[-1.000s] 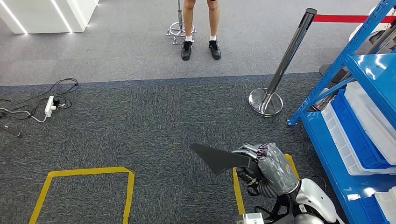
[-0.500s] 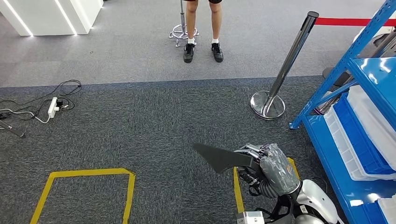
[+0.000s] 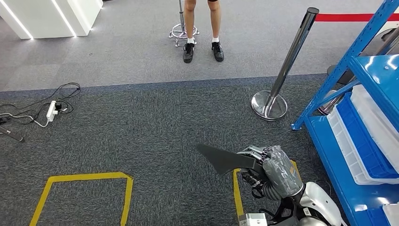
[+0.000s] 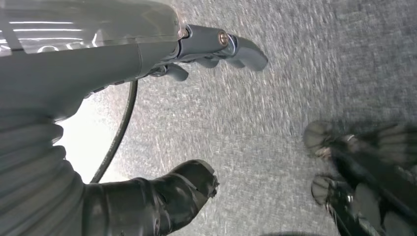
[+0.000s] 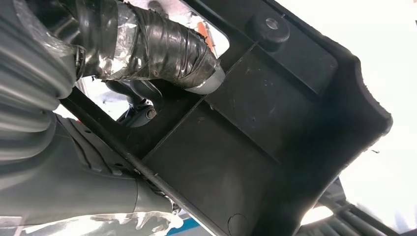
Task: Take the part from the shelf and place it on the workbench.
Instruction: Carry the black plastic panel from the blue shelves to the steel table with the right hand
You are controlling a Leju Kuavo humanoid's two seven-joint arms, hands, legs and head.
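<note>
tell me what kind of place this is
Likely a robot test or demo area indoors: grey carpet with yellow tape marking floor zones, a blue shelf holding plastic bins, and a chrome post with red barrier belt.

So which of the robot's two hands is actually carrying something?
The right robot hand, low in the head view near the blue shelf, grips the flat black part. The left robot hand hangs open over carpet.

Even indoor light in the head view; wrist views show blown-out white glare and blurred carpet.
</note>
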